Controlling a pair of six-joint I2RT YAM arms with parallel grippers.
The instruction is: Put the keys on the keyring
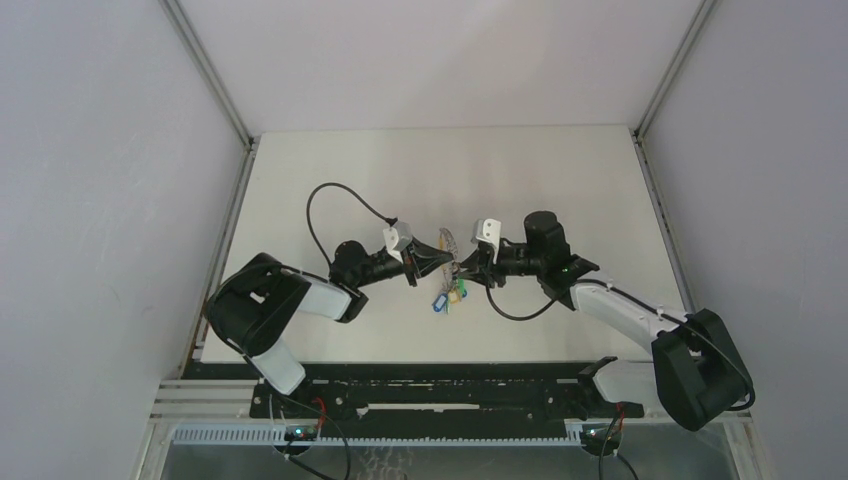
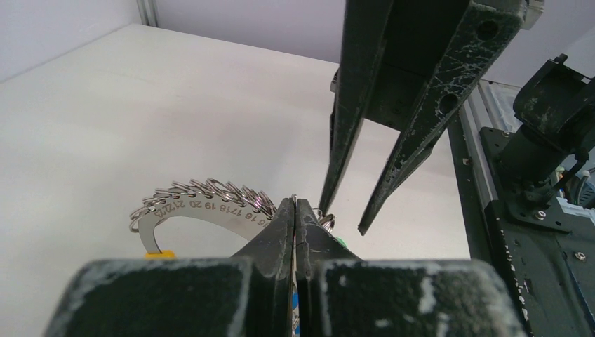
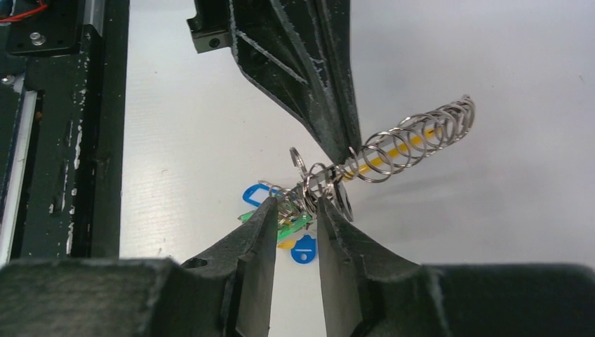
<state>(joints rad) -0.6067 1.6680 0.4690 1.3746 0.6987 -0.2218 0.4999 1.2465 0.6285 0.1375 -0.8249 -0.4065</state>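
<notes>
While left gripper (image 2: 295, 205), shut tight, pinches keyring (image 2: 203, 203) by its band between arms, we see band's long axis running roughly crosswise to right gripper (image 3: 296, 206). Its jaws, slightly open, straddle tag-end rings. Loose key: we cannot spot it.

Left arm (image 1: 322, 297), right arm (image 1: 620, 312): black joints, white shells. Black cables (image 1: 308, 212) looped. End effector fingers (image 3: 252, 246) black, scuffed.

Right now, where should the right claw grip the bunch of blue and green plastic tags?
Probably at the small silver split rings above the blue and green plastic tags, from the right, opposite the left claw pinching the silver numbered band. The tags dangle loose; the rings are firmer and sit between the parted jaws of the right claw.
</notes>
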